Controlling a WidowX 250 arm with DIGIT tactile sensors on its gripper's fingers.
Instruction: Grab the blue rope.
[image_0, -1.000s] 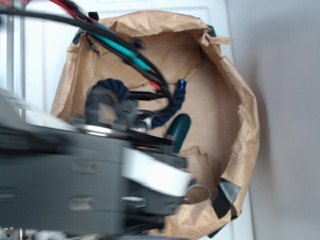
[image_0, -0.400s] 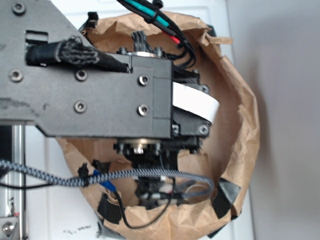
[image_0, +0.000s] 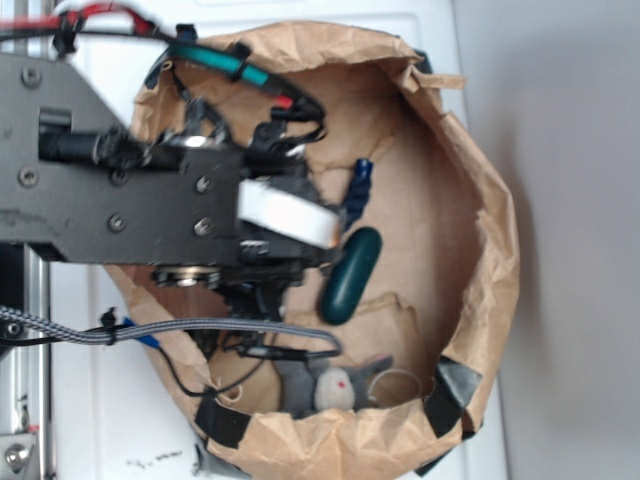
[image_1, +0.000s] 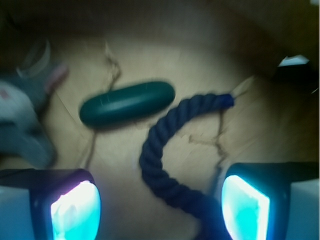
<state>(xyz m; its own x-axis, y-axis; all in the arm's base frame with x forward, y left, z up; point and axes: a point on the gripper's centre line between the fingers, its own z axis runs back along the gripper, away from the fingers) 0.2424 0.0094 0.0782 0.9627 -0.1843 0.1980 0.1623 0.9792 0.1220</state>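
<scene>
- The step in hand looks like the approach: the gripper (image_1: 160, 205) hangs above the blue rope (image_1: 167, 150), fingers (image_1: 75, 210) spread wide and holding nothing.
- The rope lies on the brown paper floor of the bag (image_0: 480, 190), curving between the fingers, nearer the right one in the wrist view.
- Its free capped end points up and right in that view, beside the green capsule (image_1: 127, 103); the long axis bends like a hook.
- Next move likely calls for lowering straight down and closing across the rope's thick middle.
</scene>
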